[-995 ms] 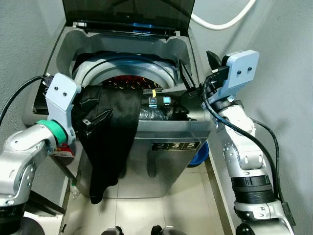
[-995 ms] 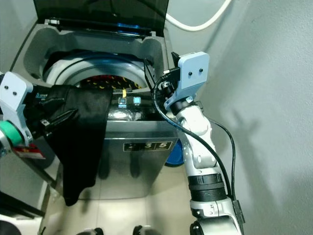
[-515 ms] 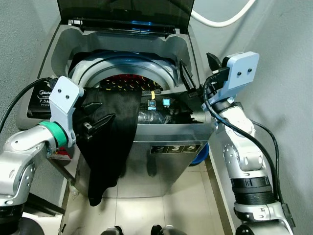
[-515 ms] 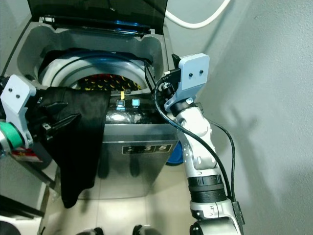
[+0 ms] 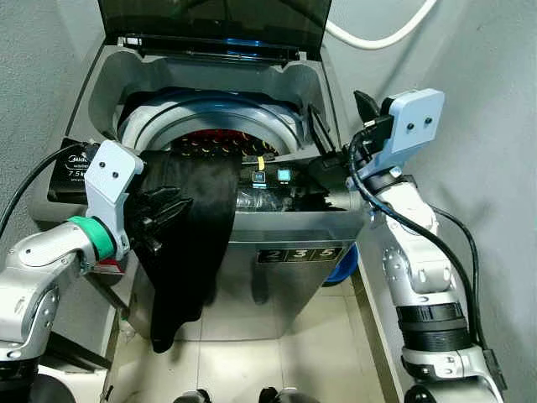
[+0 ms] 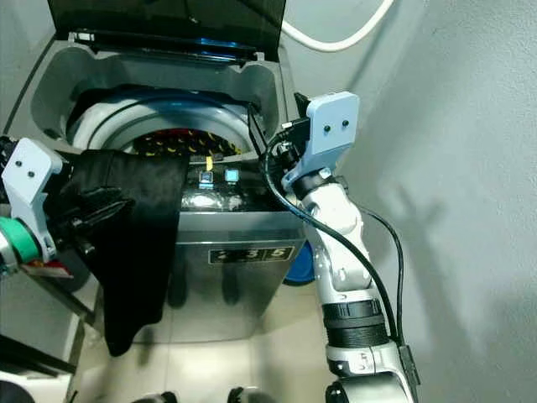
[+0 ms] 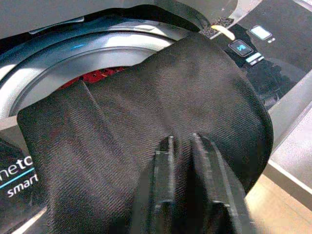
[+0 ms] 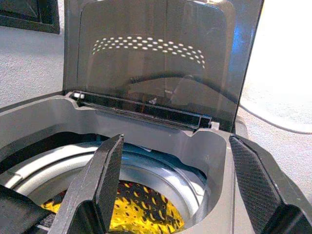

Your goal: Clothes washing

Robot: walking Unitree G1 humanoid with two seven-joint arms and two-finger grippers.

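Grey walls close in around a top-loading washing machine whose lid stands open. Red and yellow laundry already lies in the drum. A black garment hangs over the near rim, mostly outside, with the left gripper jaws clamped on it. The right gripper hovers at the right rim, jaws apart. Loading looks unfinished; the garment still has to go in

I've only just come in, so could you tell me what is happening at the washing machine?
The left gripper has closed on a black garment draped over the front edge of the open top-loading washing machine. The right gripper is open at the machine's right side. Clothes already lie in the drum.
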